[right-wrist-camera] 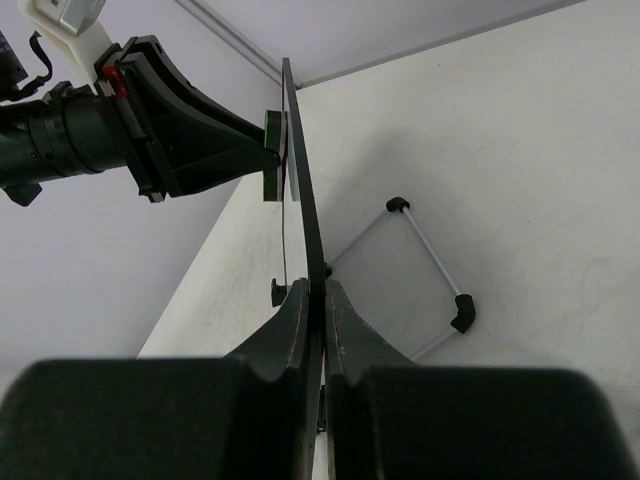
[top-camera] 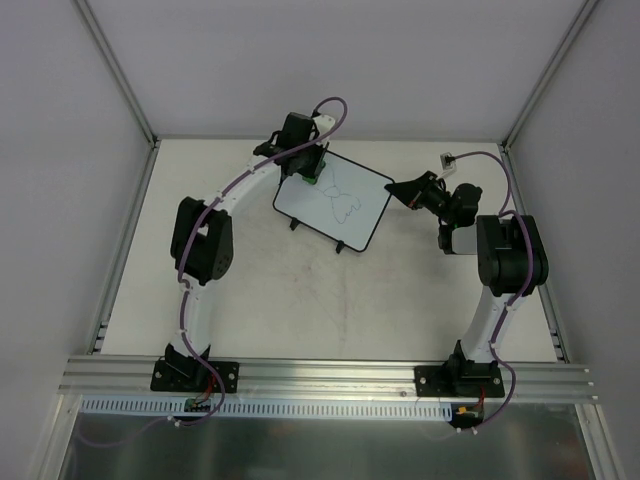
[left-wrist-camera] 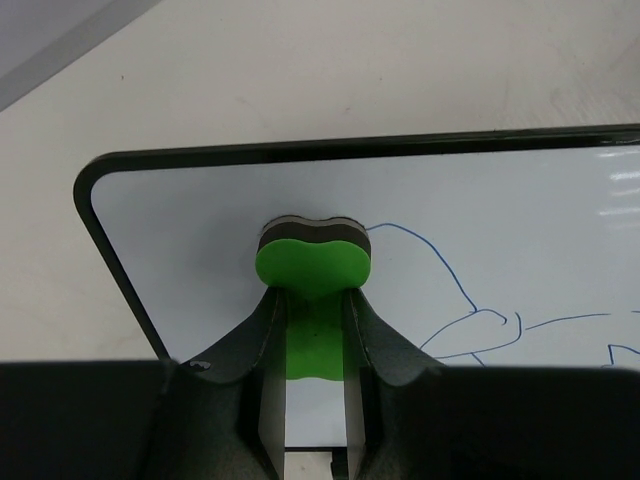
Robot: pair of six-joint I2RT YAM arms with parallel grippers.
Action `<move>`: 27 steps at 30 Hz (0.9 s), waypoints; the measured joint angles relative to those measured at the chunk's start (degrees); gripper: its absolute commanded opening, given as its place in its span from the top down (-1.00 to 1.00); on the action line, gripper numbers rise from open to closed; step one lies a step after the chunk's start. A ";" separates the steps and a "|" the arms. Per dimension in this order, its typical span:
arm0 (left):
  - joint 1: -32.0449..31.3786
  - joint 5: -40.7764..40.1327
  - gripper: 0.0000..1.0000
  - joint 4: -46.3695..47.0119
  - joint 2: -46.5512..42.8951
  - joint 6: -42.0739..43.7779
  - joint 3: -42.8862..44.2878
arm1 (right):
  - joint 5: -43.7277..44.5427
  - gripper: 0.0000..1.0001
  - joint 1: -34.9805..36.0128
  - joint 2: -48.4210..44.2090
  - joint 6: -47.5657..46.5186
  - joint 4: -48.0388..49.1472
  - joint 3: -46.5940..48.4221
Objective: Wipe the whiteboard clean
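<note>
The left gripper [left-wrist-camera: 312, 300] is clenched on a green eraser [left-wrist-camera: 312, 262], one finger on each side of its narrow waist. Just ahead of the fingertips the eraser's dark felt layer meets the face of the whiteboard [left-wrist-camera: 190, 230]. The board's rounded corner lies to the hand's left, close by. To the right of the eraser a thin blue scribble [left-wrist-camera: 470, 315] begins just beside the felt and runs off across the white surface. Past the board's black frame, beyond the hand, is the pale table [left-wrist-camera: 300, 70].

The right gripper [right-wrist-camera: 320, 288] is pinched tight on the near edge of the whiteboard. From this wrist the board shows edge-on, a thin black line running straight away from the fingers. Just past the fingertips and to their right, the board's wire stand [right-wrist-camera: 425, 262] with its black feet shows against the table. Whether the feet touch the table cannot be told from here. Farther out, on the left side of the board's edge, the other arm holds the eraser flat against the board face.

From above, the board sits tilted between the two hands. The left one is at its far left corner and the right one at its far right corner, with the scribble between them.
</note>
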 measured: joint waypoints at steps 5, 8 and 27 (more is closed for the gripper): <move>0.02 -0.39 1.00 0.76 -1.77 -0.20 -4.35 | 0.04 0.99 0.00 0.00 0.04 -0.02 0.00; 0.02 -0.52 1.00 1.46 -3.26 -0.46 -7.52 | 0.04 0.99 0.02 0.00 0.02 0.00 0.00; 3.93 2.99 1.00 5.90 -9.90 -5.14 -24.70 | -0.09 0.99 0.11 0.00 -0.04 0.31 0.00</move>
